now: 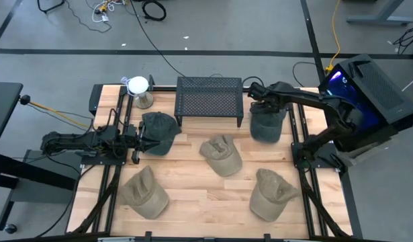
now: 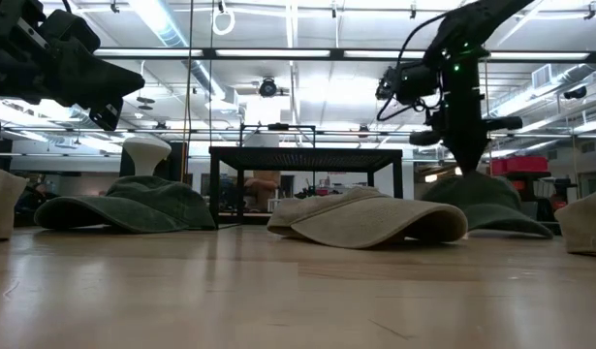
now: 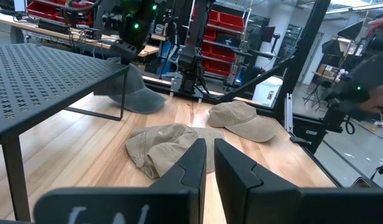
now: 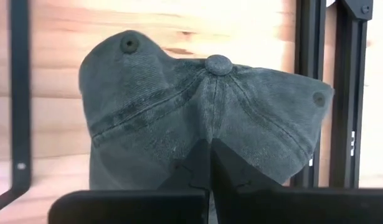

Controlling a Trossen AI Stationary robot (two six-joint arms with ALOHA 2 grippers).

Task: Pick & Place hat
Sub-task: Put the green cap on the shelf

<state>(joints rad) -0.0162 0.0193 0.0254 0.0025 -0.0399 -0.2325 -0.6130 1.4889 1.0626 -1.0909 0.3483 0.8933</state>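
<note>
Nearest us lie two tan hats, one near-left and one near-right, with a third tan hat at the middle. Farther back on the left, our left gripper hovers beside a dark green hat, fingers nearly together. Far right, beside the black rack, our right gripper seems pinched on the grey-green hat
</note>
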